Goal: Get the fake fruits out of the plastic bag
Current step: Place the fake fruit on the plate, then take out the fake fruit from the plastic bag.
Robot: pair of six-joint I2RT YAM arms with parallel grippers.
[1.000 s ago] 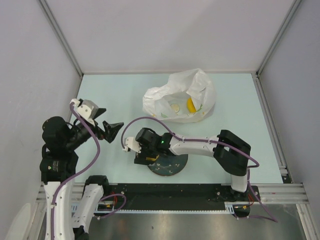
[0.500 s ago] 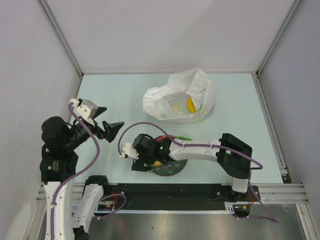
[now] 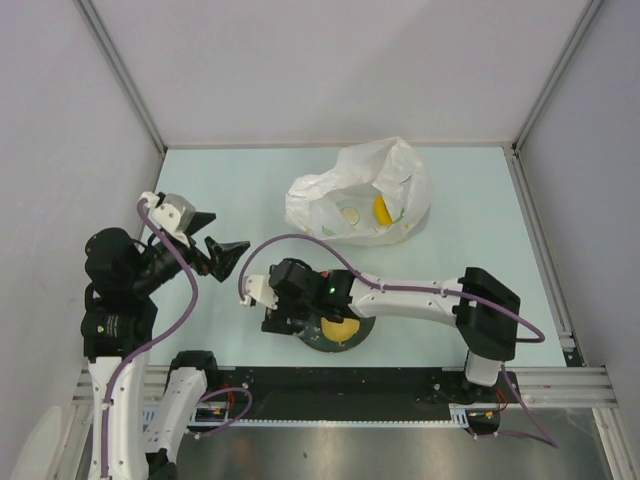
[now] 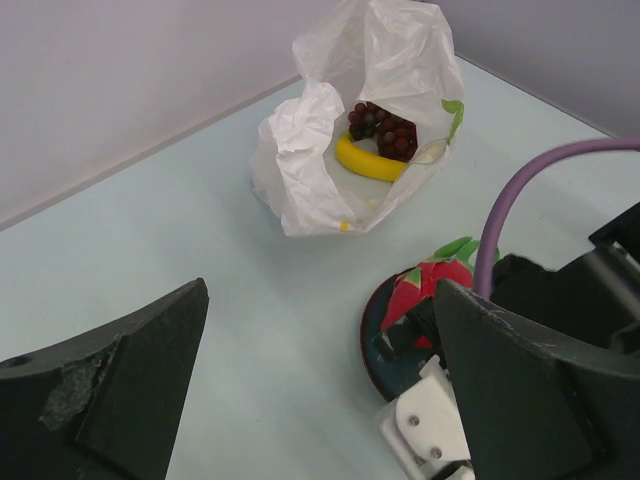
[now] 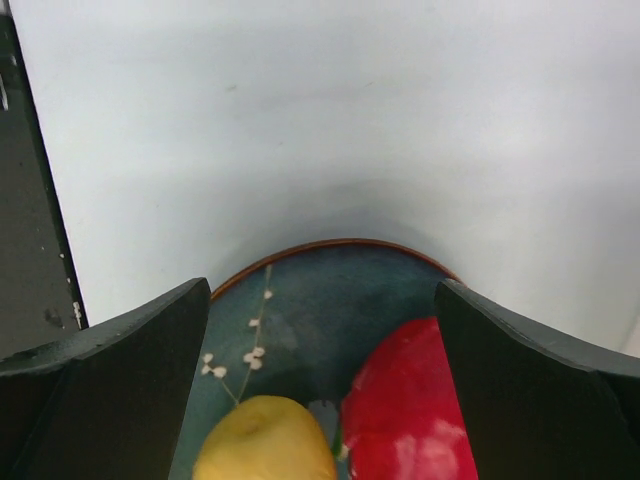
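Though two of the toy fruits lie on the plate, the other two are inside the plastic bag (image 3: 358, 195). The bag is a crinkly white heap at the far middle of the pale green table (image 3: 220, 180), with its mouth gaping toward the arms. Seen from the left wrist camera, a yellow banana (image 4: 368, 160) curves across the opening, and a dark grape bunch (image 4: 381, 126) sits just behind it, touching it.

Near the front edge of the table, well apart from the bag, is a round dark blue-green plate (image 5: 300, 300). On it lie a red dragon fruit (image 5: 405, 415) with green tips and a round yellow fruit (image 5: 265, 440), side by side.

The right gripper (image 5: 322, 290) hangs over the plate's left part. Its fingers are spread wide and hold nothing; the two fruits sit between and below them.

The left gripper (image 4: 322, 290) is raised at the left of the table, well away from the plate. Its fingers are also wide apart and empty. A purple cable (image 4: 500, 215) loops past it.
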